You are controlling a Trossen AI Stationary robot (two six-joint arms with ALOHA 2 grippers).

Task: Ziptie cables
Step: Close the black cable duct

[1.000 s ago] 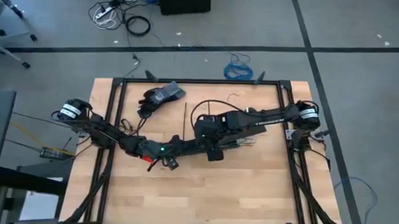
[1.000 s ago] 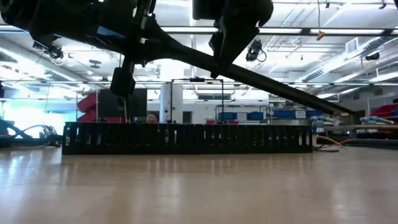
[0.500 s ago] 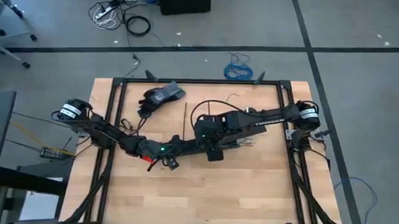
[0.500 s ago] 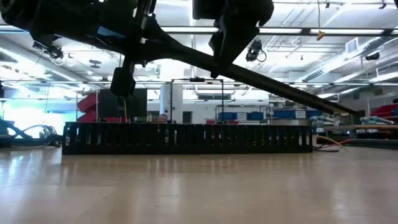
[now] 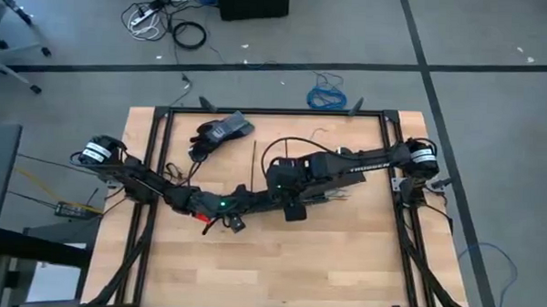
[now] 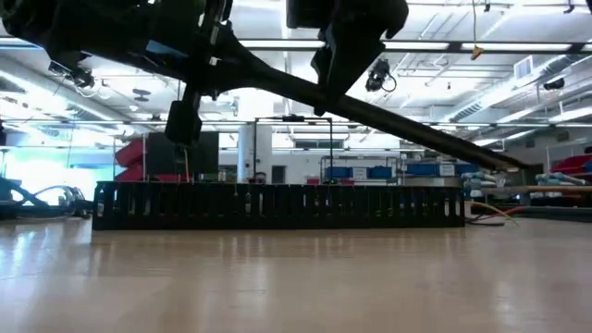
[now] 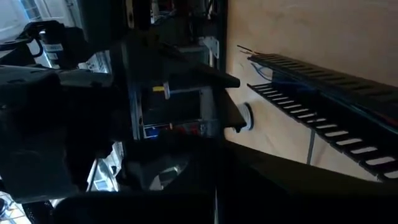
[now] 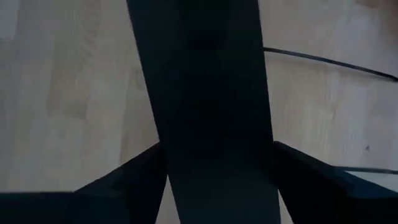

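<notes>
Two dark arms meet over the middle of the wooden counter (image 5: 279, 263). Left gripper (image 5: 254, 200) reaches in from the left; right gripper (image 5: 277, 176) from the right, close beside it. Fingers of both: cannot tell, hidden by the arms. Black slotted channel (image 6: 277, 205) stands along the counter under them. Cables (image 7: 264, 70) lie inside that channel, bare ends poking out. Two zipties lie on the wood, just beside the right gripper. Black glove (image 5: 215, 133) near the far edge.

left arm reached in from table's left edge, stretched low toward centre | right arm folded in from right edge, wrist above centre | both grippers met mid-table, fingers seemingly hidden
</notes>
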